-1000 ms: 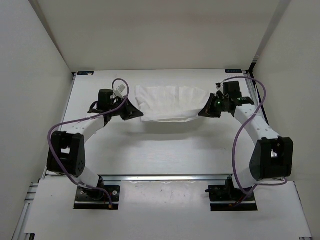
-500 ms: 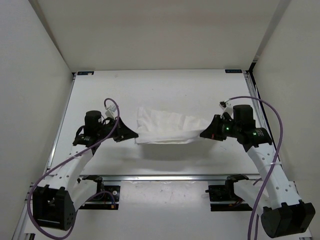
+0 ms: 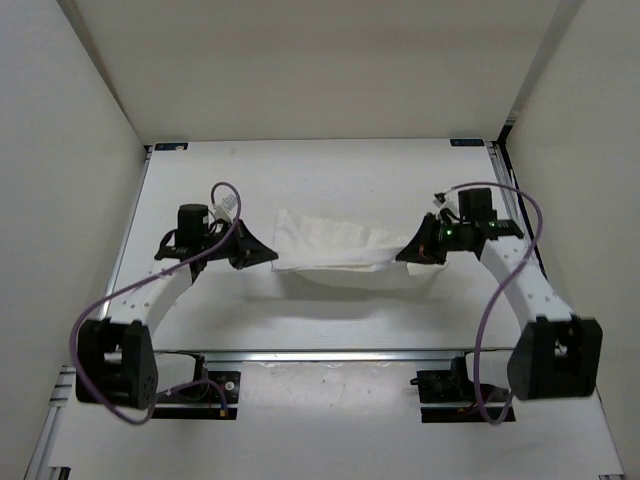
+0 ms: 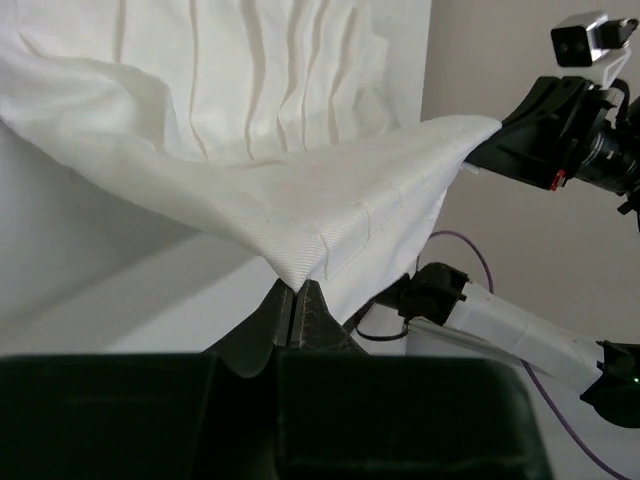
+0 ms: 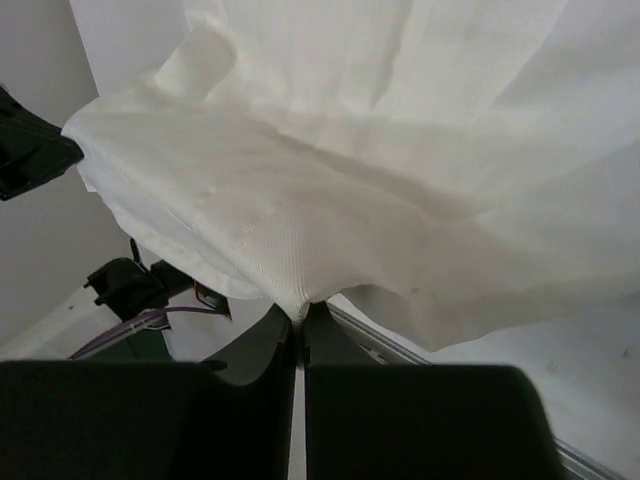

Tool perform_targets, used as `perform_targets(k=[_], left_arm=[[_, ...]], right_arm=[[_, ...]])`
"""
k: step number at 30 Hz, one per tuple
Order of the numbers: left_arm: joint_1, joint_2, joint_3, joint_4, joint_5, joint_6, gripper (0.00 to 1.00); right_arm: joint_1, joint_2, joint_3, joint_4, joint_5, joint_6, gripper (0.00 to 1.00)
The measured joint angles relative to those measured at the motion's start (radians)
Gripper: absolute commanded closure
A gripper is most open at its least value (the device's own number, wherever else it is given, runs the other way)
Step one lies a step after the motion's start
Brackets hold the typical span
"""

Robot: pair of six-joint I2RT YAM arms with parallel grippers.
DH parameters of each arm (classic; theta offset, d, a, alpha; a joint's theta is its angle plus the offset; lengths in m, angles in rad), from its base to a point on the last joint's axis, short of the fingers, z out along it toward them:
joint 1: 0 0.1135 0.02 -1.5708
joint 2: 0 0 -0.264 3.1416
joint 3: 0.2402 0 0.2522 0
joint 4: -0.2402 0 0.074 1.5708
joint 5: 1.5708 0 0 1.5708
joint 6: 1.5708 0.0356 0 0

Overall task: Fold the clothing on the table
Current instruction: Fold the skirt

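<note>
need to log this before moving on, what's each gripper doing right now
Left gripper: closed, pinching the left end of the clothing, which is lifted.
Right gripper: closed, pinching the right end of the clothing.

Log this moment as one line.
left tool: shut on clothing | right tool: shut on clothing | clothing: hanging between both tools above table
</note>
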Motion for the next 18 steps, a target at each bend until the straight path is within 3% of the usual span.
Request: perform_targets(k=[4,8,12,15,18], left_arm=[[-0.005,0.28,0.237,0.025,-0.063,-0.018,1.0],[0.0,0.484,0.506,0.144,-0.081,-0.105,1.0],[0.012,0.587,0.788,0.216,-0.072,-0.166,1.0],[0.026,0.573,0.867,0.296,-0.04,-0.201,1.0],[0.044,0.535,0.84,0.351,-0.013,-0.217,1.0]], right_arm=[[-0.006,0.32,0.275,0.029,0.017,-0.019,1.0],[-0.005,0.585,0.71,0.022,0.105,-0.061,1.0],[0.0,0.679,1.066,0.019,0.164,-0.093,1.0],[0.006,0.629,1.117,0.061,0.177,-0.119,1.0],[0.018,0.5,0.946,0.135,0.174,-0.126,1.0]])
